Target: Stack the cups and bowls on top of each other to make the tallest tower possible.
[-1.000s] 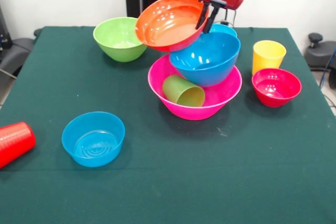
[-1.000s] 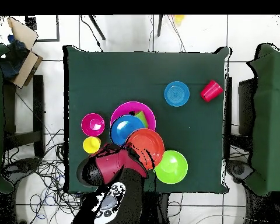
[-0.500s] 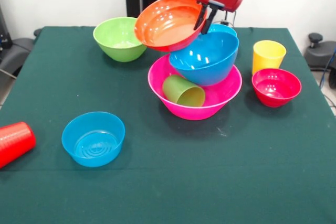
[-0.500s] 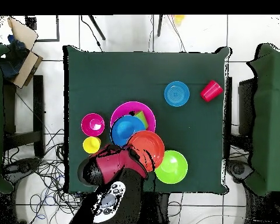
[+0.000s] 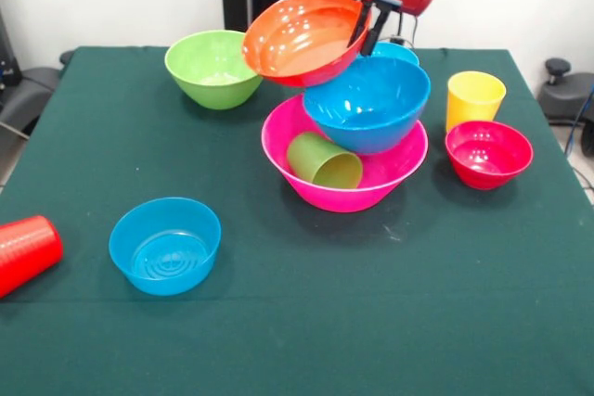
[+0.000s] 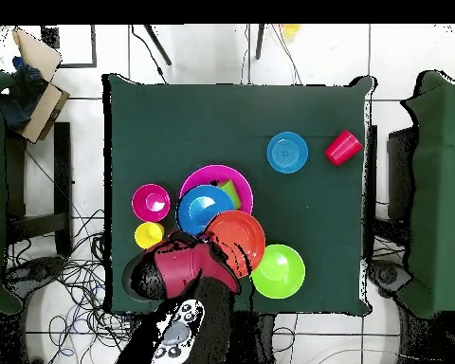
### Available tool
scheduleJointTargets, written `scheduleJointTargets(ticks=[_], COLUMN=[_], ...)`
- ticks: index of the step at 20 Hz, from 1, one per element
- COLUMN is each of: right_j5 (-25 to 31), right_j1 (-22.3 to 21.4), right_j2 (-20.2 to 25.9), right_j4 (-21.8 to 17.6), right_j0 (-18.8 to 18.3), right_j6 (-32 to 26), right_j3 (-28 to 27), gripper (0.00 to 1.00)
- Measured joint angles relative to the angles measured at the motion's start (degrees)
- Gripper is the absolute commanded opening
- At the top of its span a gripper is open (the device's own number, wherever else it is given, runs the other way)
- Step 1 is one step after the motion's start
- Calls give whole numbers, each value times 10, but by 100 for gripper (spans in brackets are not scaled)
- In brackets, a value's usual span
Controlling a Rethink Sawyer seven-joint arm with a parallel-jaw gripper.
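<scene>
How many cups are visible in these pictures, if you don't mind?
3: the green cup lies on its side in the pink bowl, the yellow cup stands upright beside the magenta-red bowl, and the red cup lies at the table's edge. Others may be hidden.

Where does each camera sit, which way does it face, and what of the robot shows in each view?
Front view: across the table, facing the robot; the gripper comes from the top, gripping the orange bowl by its rim.
Overhead view: above the table, looking straight down; the arm enters from the bottom edge, and the gripper is at the orange bowl.
Both show the pink bowl holding the blue bowl.
</scene>
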Motion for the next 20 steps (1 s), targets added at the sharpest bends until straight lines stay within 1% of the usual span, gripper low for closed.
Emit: scheduleJointTargets(ticks=[2,4,5,8,9,12,16,20], right_j5=[8,32,59,93,118,159,200,204], right_j1=[-10,-34,-55,-79,-94,-117,-140,-142], right_j2=[1,5,7,10,12,17,25,39], right_j4=[3,8,14,23,29,37,47,48], right_j0=[-1,-2,-4,-6,-8,-13,-23,-39], right_j6=[0,0,0,0,0,0,0,0], right_j3=[0,0,-1,-4,-7,-14,-34,-50], gripper=[0,0,0,0,0,0,0,0])
